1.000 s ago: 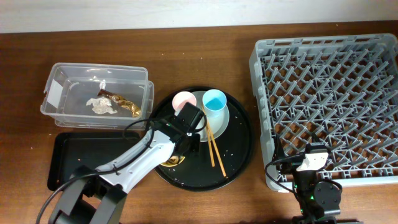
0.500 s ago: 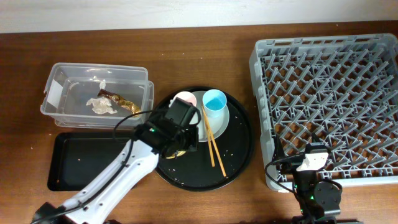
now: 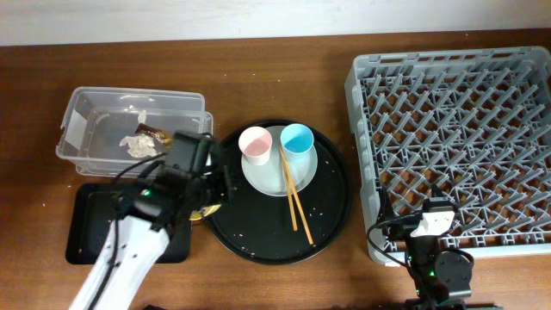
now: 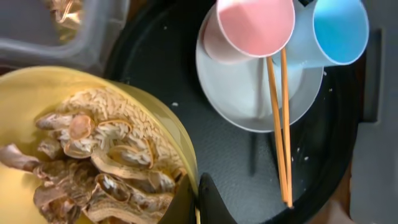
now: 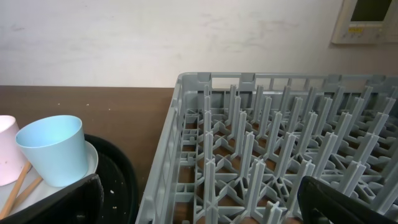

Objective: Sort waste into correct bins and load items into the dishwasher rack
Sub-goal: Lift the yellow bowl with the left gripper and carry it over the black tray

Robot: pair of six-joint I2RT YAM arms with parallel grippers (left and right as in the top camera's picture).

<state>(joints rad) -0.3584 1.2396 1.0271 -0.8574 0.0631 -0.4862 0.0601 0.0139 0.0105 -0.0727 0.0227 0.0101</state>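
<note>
Tissue (image 3: 138, 146) and wrapper (image 3: 148, 133) lie in the clear tub (image 3: 82, 120) at the far-left corner, the left gripper (image 4: 198, 199) clamps the yellow bowl (image 4: 155, 118) of food scraps (image 4: 106, 162) just beside the front-left black tray (image 3: 86, 232), and pink cup (image 3: 255, 143), blue cup (image 3: 297, 139), plate (image 3: 267, 176) and chopsticks (image 3: 294, 202) await the empty right-edge rack (image 3: 456, 129), with the right gripper (image 5: 199, 205) spread wide.
</note>
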